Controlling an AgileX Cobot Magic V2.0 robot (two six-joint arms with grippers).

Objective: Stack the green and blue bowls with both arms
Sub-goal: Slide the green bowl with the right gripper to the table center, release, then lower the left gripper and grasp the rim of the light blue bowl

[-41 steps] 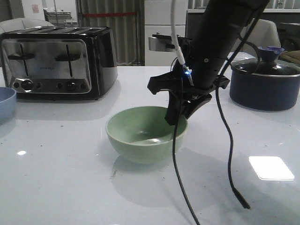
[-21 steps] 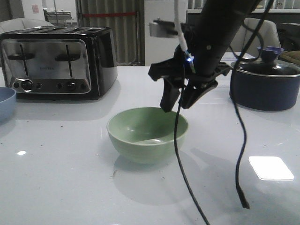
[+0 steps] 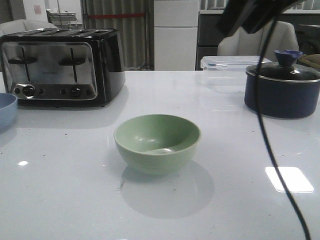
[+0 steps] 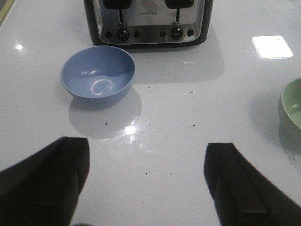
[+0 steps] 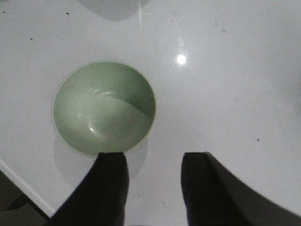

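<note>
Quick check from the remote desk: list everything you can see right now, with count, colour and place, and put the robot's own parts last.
green bowl: 1, pale sage green, upright, table centre, empty.
blue bowl: 1, periwinkle, upright, front-left of the toaster, at the table's left edge.
toaster: 1, chrome and black, back left.
pot: 1, dark navy, glass lid, back right.
plastic box: 1, clear, left of the pot.
table: 1, white, glossy.
left gripper: open, empty, above the table.
right gripper: open, empty, high above the table, to the right of the green bowl.
</note>
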